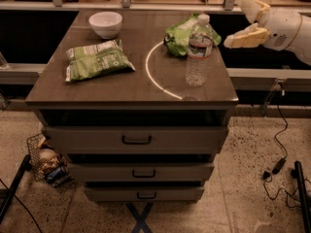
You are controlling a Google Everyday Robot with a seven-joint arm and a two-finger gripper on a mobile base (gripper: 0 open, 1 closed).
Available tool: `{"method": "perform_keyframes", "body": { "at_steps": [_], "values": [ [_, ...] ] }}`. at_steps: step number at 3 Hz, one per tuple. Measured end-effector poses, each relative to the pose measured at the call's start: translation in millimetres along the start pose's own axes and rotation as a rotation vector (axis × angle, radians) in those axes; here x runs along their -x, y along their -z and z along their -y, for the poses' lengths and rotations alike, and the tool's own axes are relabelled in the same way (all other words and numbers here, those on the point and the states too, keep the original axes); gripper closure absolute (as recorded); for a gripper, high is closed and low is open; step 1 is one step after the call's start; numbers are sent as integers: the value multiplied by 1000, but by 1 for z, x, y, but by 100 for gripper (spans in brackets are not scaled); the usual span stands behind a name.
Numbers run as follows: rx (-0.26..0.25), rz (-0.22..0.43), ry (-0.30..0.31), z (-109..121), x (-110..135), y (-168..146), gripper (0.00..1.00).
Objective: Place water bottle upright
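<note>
Standing upright on the counter (121, 89), the water bottle (198, 52) seems placed; the gripper (235, 23), just right, gapes empty.

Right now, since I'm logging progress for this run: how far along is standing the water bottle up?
Done: the water bottle stands upright on the cabinet top, cap on top, just in front of a green snack bag. In hand: nothing; the gripper is open, to the right of the bottle and clear of it. Left: apparently nothing beyond drawing the arm away.
</note>
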State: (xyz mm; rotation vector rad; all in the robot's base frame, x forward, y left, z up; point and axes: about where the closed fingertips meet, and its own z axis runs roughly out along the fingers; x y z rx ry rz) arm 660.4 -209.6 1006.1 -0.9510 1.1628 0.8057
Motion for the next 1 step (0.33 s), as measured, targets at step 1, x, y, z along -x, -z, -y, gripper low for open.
{"method": "perform_keyframes", "body": {
  "at_steps": [1],
  "values": [
    [-9, 4, 11, 3, 6, 4, 0]
  ]
}}
